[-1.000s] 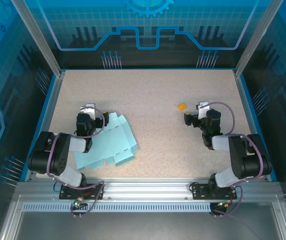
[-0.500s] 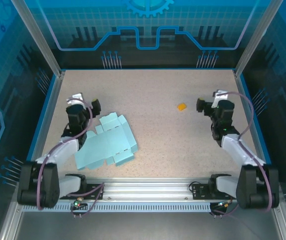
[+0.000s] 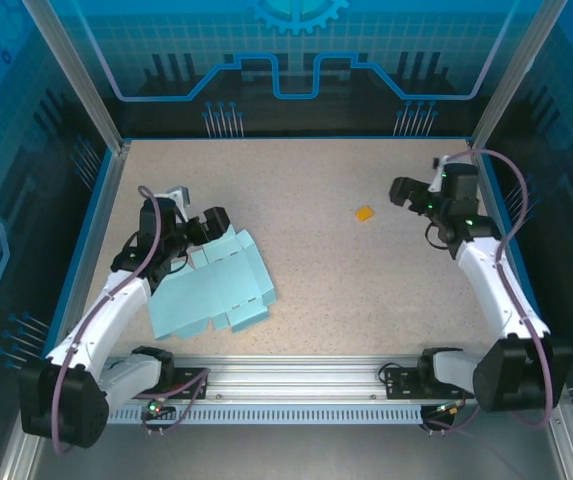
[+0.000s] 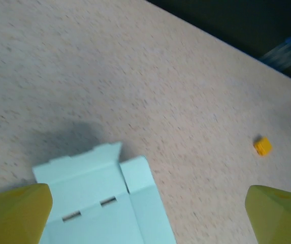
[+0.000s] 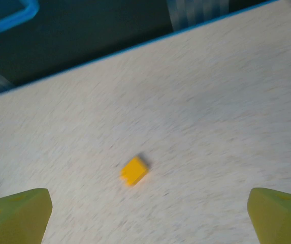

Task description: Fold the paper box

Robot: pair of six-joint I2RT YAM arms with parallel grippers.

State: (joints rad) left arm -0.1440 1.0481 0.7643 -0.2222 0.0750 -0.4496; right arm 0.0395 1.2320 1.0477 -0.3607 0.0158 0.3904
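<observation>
From above, the paper box (image 3: 211, 292) lies as a flat, unfolded teal sheet on the left half of the surface (image 3: 316, 175), near the front edge. The left claw (image 3: 204, 227) hangs over its far-left corner with jaws spread wide and nothing in them. The right claw (image 3: 404, 190) is equally agape and empty, well apart from the sheet and just beyond a tiny orange piece (image 3: 364, 213). The step in hand looks like the first approach. It would go best if the left claw came down on an outer flap close to its crease, while the right arm crossed over to pin the main panel so the thin card cannot slide. In the left wrist view, the sheet's slotted panel and a side flap sit low between the yellow fingertips (image 4: 15, 213). In the right wrist view, the orange piece lies on bare speckled surface ahead of the fingertips (image 5: 18, 211); it is best left alone. No brand, label or writing is legible anywhere.
</observation>
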